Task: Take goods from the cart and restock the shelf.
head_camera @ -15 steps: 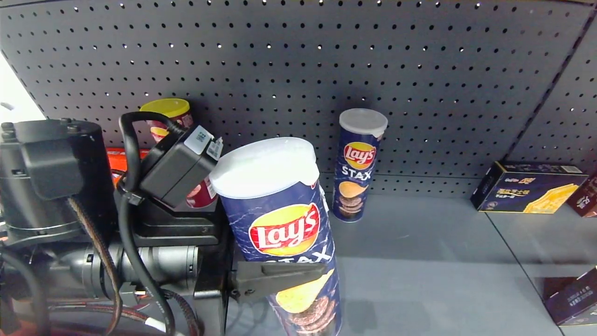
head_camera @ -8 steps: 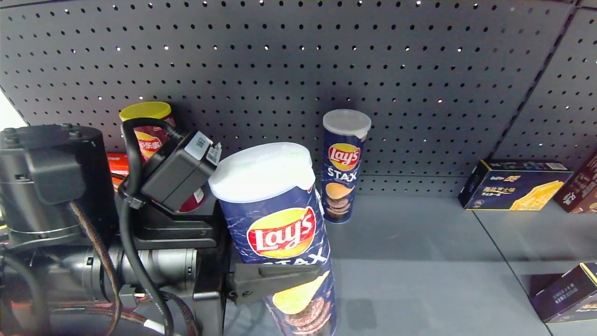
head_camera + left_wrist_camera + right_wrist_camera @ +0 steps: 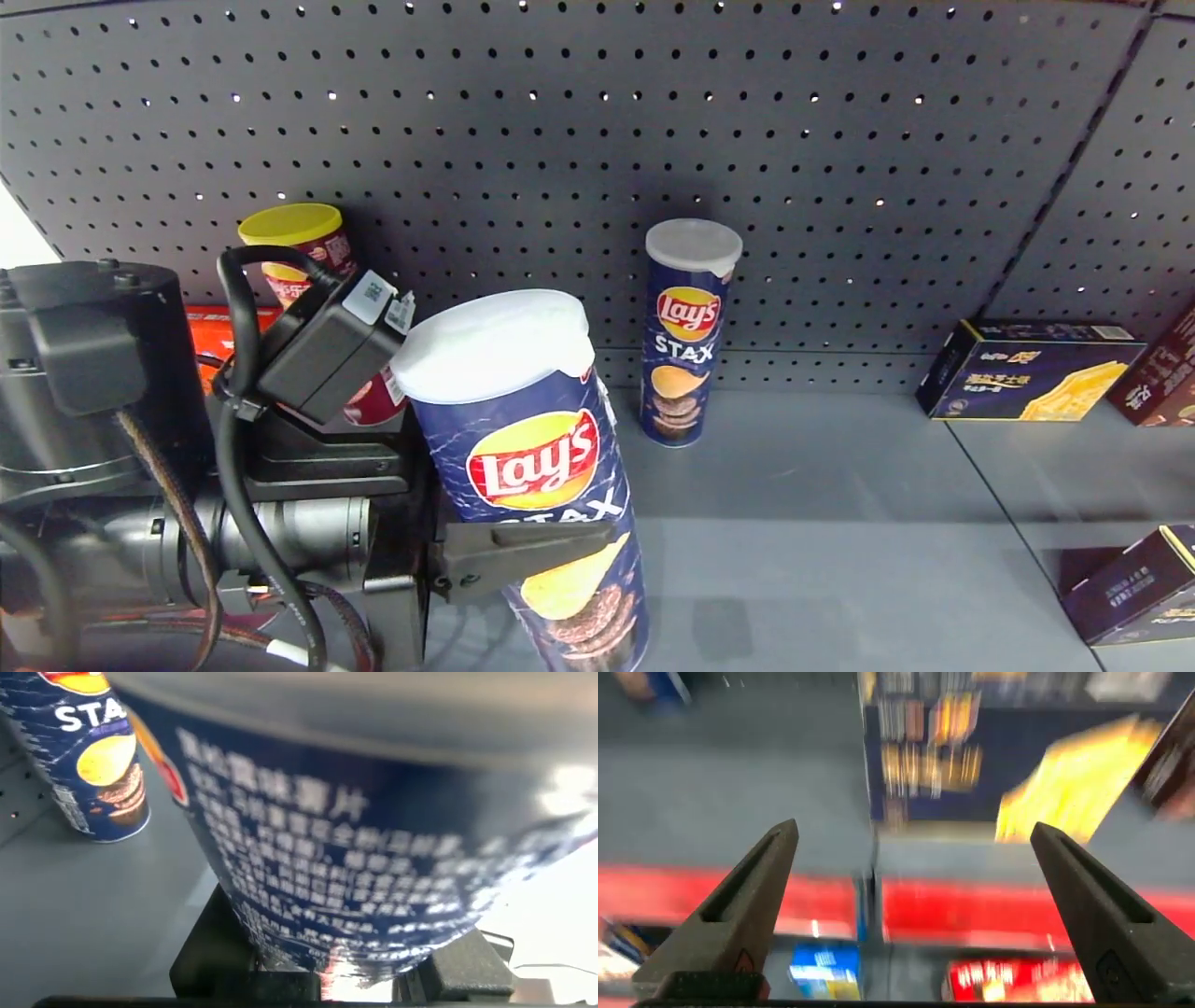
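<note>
- Grey perforated back panel (image 3: pixel 597 112) rises behind a flat grey shelf (image 3: pixel 840 523) that carries the goods.
- Left jaws are clamped on a blue chip can (image 3: pixel 532 448) low on its body. The near finger (image 3: pixel 523 553) lies across the can's front, below the logo.
- That held can has its white lid up and leans slightly, lid toward the robot's left. It is at the front of the shelf; whether its base touches the shelf cannot be told.
- A second blue chip can (image 3: pixel 686 345) stands upright at the back of the shelf, close to the panel. It is to the right of the held can and apart from it.
- A red can with a yellow lid (image 3: pixel 291 229) stands at the back left, partly hidden by the left arm. An orange box (image 3: pixel 210 327) sits beside it, mostly hidden.
- A dark blue box (image 3: pixel 1027 373) stands on its long edge at the back right, well apart from both blue cans. A maroon box (image 3: pixel 1162 392) is just beside it at the edge.
- Another dark box (image 3: pixel 1130 583) lies near the shelf front at the far right.
- Right jaws stand wide apart with nothing between them. Both fingers show over a grey surface with a red strip and blurred packages.
</note>
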Controlling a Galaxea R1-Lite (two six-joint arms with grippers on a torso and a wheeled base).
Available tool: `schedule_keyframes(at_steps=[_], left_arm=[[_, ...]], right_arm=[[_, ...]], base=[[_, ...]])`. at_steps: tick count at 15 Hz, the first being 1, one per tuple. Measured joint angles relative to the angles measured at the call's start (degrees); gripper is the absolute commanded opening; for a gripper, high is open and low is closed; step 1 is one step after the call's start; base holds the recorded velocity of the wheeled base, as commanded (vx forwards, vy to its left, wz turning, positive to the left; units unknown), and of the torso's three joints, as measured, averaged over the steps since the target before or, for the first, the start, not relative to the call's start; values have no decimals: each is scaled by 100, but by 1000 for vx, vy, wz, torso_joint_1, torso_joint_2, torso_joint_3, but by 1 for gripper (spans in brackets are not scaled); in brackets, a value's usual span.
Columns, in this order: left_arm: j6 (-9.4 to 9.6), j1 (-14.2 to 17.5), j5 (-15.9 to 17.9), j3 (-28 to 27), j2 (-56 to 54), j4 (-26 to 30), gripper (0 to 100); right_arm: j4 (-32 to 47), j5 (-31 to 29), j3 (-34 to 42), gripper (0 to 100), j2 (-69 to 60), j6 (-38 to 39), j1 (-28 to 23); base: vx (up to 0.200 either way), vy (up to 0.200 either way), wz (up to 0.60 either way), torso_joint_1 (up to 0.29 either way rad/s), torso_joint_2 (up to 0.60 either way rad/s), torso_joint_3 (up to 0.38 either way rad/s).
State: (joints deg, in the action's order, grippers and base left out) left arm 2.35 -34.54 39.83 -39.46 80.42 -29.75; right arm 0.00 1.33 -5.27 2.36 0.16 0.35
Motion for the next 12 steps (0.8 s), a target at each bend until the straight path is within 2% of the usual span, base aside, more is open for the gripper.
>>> schedule_keyframes(at_steps=[4,7,9,12], left_arm=[[0,102,-66,90,-24,-20,0],[0,155,-67,116,-24,-22,0],[0,160,-91,101,-24,-4,0],[2,155,-91,79,-21,9,0]], right_arm=[[-194,422,-1529,100,1546,-40,260],[-289,1136,-2514,100,2886,-73,681],[-670,1506,-2803,100,3672,-87,1051],[-1724,2042,-3004,100,4915,-26,1502]], base=[[0,0,0,0,0,0],[0,0,0,0,0,0],[0,0,0,0,0,0],[0,0,0,0,0,0]])
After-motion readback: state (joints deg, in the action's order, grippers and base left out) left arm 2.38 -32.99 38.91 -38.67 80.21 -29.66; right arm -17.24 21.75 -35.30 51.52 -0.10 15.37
